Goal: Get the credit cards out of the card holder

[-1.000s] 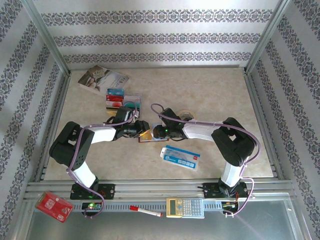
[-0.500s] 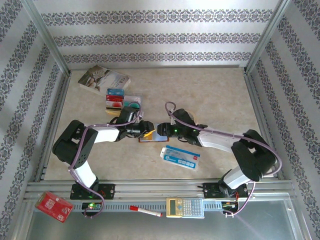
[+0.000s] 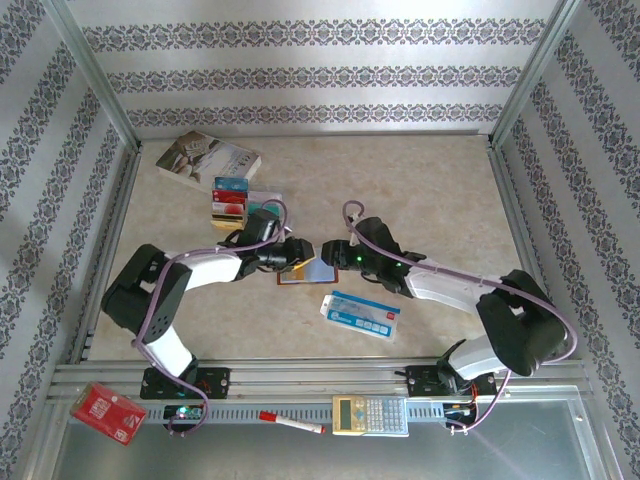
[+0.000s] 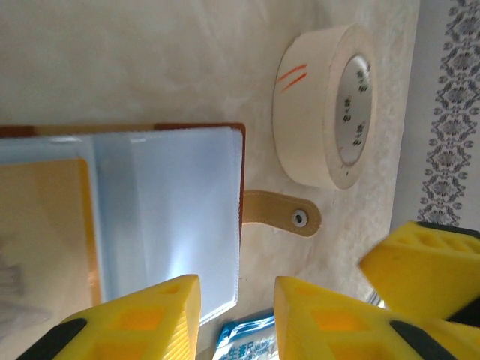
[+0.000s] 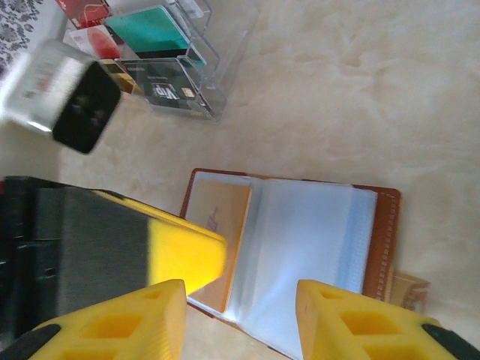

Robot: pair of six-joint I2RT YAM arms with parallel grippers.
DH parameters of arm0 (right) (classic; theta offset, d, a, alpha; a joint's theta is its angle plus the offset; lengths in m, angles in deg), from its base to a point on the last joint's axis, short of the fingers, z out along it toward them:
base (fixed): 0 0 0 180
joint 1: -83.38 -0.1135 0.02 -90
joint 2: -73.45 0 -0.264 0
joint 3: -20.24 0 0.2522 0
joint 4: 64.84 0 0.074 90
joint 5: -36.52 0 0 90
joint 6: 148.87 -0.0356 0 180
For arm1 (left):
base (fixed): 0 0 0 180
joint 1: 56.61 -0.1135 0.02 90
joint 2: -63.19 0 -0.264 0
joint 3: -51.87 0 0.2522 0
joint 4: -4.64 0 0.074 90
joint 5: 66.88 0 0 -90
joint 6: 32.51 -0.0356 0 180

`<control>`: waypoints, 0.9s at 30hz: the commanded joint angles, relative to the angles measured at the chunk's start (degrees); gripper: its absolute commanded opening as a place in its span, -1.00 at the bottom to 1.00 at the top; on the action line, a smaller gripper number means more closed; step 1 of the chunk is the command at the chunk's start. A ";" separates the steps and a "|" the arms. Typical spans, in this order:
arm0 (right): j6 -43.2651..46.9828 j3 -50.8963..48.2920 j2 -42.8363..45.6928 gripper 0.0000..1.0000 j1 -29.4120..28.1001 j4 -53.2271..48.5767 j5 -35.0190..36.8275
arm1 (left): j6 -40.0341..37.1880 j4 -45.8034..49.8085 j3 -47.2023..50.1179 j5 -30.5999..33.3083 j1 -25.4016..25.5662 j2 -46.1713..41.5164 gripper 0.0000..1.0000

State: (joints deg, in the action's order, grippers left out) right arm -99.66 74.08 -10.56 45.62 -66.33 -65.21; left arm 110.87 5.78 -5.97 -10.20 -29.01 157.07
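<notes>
The left tool (image 4: 236, 296) holds its yellow fingers slightly apart with nothing between them, at the edge of the open reddish-brown leather card holder (image 4: 165, 202) with clear grey-blue sleeves. The right tool (image 5: 238, 292), jaws also apart and empty, hangs just over the same holder. The holder lies on a beige marbled counter (image 3: 430, 190) walled by grey-patterned panels (image 3: 300, 75), and nearby a clear plastic tray (image 5: 212, 97) holds teal, red and black credit cards (image 5: 150, 26).
</notes>
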 commanded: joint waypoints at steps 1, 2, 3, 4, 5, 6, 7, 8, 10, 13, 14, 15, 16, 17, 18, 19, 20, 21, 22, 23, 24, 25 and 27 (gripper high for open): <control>-2.54 3.81 -3.36 -0.17 -1.19 -0.38 -3.42 | -3.40 6.63 2.35 5.63 -2.64 -4.86 -0.35; -2.95 4.69 -4.44 -0.19 -1.71 -0.55 -3.56 | -3.37 6.99 3.29 6.13 -3.42 -5.78 -0.35; -3.55 5.42 -5.39 -0.20 -2.08 -0.66 -3.65 | -3.29 7.08 4.00 6.42 -4.20 -6.60 -0.35; -4.40 6.14 -6.50 -0.20 -2.60 -0.80 -3.65 | -3.20 6.85 5.02 6.54 -4.99 -7.34 -0.35; -5.67 6.85 -7.83 -0.22 -2.77 -0.76 -3.92 | -3.36 6.38 5.83 6.44 -5.54 -7.91 -0.34; -6.82 7.54 -9.30 -0.23 -2.83 -0.61 -4.72 | -3.46 6.17 6.43 6.43 -5.96 -8.22 -0.33; -7.86 8.13 -11.03 -0.27 -2.93 0.00 -5.94 | -3.46 6.04 6.94 6.47 -6.28 -8.28 -0.33; -8.86 8.58 -12.62 -0.30 -3.20 0.73 -6.80 | -3.39 5.62 7.44 6.24 -6.53 -8.02 -0.33; -10.27 9.17 -14.83 -0.31 -3.59 1.60 -7.30 | -3.04 4.68 7.97 5.86 -6.65 -7.43 -0.34; -11.45 9.92 -16.91 -0.36 -3.77 1.70 -7.91 | -2.25 2.82 8.31 4.76 -6.61 -6.02 -0.41; -11.67 10.09 -17.34 -0.37 -3.78 1.70 -7.96 | -2.13 2.48 8.14 4.38 -6.65 -5.44 -0.43; -11.75 10.18 -17.62 -0.39 -3.77 1.69 -7.96 | -2.11 2.24 8.04 4.03 -6.64 -5.00 -0.45; -11.84 10.27 -17.89 -0.43 -3.65 1.62 -7.92 | -2.10 1.84 7.79 3.56 -6.66 -4.49 -0.47; -11.83 10.41 -18.23 -0.46 -3.57 1.53 -7.99 | -2.14 1.80 7.56 3.25 -6.62 -4.12 -0.50; -11.98 10.46 -18.54 -0.49 -3.51 1.53 -8.13 | -2.17 1.81 7.34 3.12 -6.67 -3.91 -0.52; -12.10 10.63 -18.95 -0.53 -3.46 1.54 -8.43 | -2.23 1.73 7.23 3.11 -6.60 -3.69 -0.53; -12.23 10.72 -19.36 -0.57 -3.37 1.61 -8.70 | -2.25 1.70 7.09 3.21 -6.67 -3.63 -0.54; -12.30 10.88 -19.75 -0.58 -3.25 1.62 -8.88 | -2.47 1.85 7.05 3.43 -6.67 -3.58 -0.55; -12.45 10.98 -20.11 -0.61 -3.20 1.70 -9.08 | -2.61 2.05 7.00 3.74 -6.62 -3.41 -0.56; -12.44 11.12 -20.47 -0.62 -3.14 1.70 -9.27 | -2.83 2.31 6.84 3.99 -6.62 -3.21 -0.57; -12.39 11.24 -20.71 -0.63 -2.99 1.67 -9.51 | -2.92 2.42 6.83 4.04 -6.63 -2.98 -0.57; -12.54 11.33 -20.92 -0.64 -2.88 1.70 -9.71 | -2.88 2.39 6.73 4.05 -6.61 -2.64 -0.58; -12.48 11.32 -21.11 -0.65 -2.61 1.70 -9.81 | -2.61 2.25 6.77 3.87 -6.62 -2.21 -0.59</control>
State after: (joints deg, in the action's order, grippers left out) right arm -111.53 84.20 -30.69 42.39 -65.30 -73.89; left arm 108.90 8.97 1.86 -6.01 -35.35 153.73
